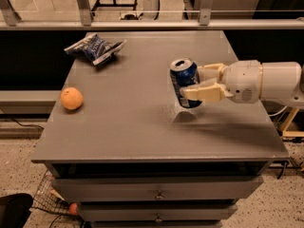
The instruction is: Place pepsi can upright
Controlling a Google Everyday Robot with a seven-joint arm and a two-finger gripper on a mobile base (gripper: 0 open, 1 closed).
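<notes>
Right of centre above the worktop [133, 122], we are gripping the pepsi can [183, 78] in the pincer [191, 83], near upright yet leaning slightly, and we are judging that releasing before its base is sitting flat is risking a topple or roll.

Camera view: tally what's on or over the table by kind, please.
Pepsi can: 1, in the gripper over the right half of the table, jaws shut on it.
Orange: 1, near the left edge.
Snack bag: 1, back left.
Total: 3.
</notes>
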